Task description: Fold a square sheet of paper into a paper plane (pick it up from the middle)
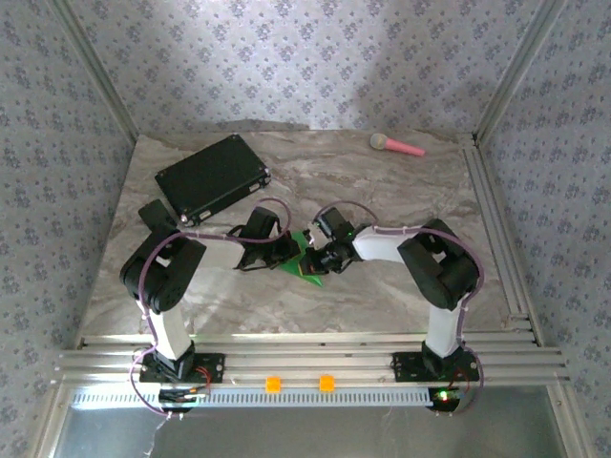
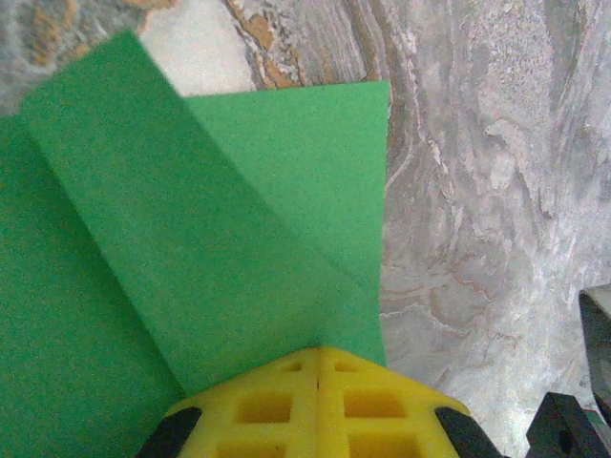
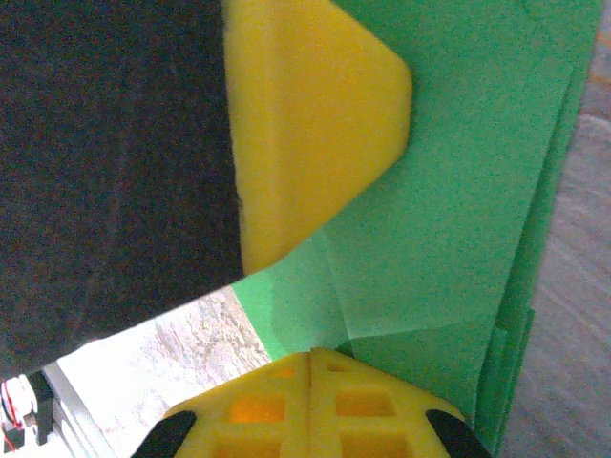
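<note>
Two tools are at work, both with jaws pressed fully together and nothing seen clamped between them.

Assessment of the step: it appears to be the setting of a diagonal fold. One tip should pin the layers flat while the other runs along the crease, low and slow, away from the pinned point. Sideways drag would skew the edges. Lifting the pin early would let the flap spring open.

Position: the square sheet of thin bright green paper lies partly folded near the middle of the grey marbled stone tabletop, between the two arms. The left tool has its yellow tip on the sheet, where the crease of a diagonally turned flap runs down to meet it. The right tool comes from the opposite side, its tip at a junction of creases, with stacked paper edges to its right. The left tool's yellow finger lies across the paper just ahead of it. Whether either tip bears down or merely touches cannot be told.
</note>
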`<action>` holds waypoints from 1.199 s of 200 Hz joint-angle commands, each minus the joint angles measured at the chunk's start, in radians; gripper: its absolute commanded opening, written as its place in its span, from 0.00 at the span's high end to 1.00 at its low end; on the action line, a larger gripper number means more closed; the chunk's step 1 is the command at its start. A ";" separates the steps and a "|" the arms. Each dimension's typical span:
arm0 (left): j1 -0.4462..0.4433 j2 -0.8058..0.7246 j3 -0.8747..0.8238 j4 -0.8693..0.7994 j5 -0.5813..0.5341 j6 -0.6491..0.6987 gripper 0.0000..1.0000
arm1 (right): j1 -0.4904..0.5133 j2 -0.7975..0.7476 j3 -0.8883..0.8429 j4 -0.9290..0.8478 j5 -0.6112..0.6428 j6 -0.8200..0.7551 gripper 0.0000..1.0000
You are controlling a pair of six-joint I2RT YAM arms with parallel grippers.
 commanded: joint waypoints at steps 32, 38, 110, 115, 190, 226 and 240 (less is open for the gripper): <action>0.008 0.058 -0.024 -0.085 -0.052 0.024 0.96 | -0.033 -0.057 -0.138 0.028 -0.042 0.032 0.95; 0.009 0.058 -0.023 -0.085 -0.053 0.024 0.96 | -0.035 -0.068 -0.145 0.028 -0.049 0.029 0.95; 0.017 0.064 -0.032 -0.077 -0.051 0.021 0.96 | -0.062 -0.166 -0.279 0.015 -0.043 -0.015 0.93; 0.017 0.066 -0.031 -0.077 -0.050 0.020 0.96 | -0.062 -0.173 -0.290 0.011 -0.037 -0.017 0.93; 0.016 0.069 -0.020 -0.083 -0.047 0.023 0.96 | -0.062 -0.261 -0.375 -0.022 0.012 -0.034 0.97; 0.015 0.064 -0.025 -0.079 -0.042 0.022 0.96 | -0.063 -0.309 -0.356 -0.050 0.006 -0.026 0.98; 0.015 0.064 -0.026 -0.077 -0.041 0.023 0.96 | -0.067 -0.350 -0.337 -0.054 -0.001 -0.010 0.98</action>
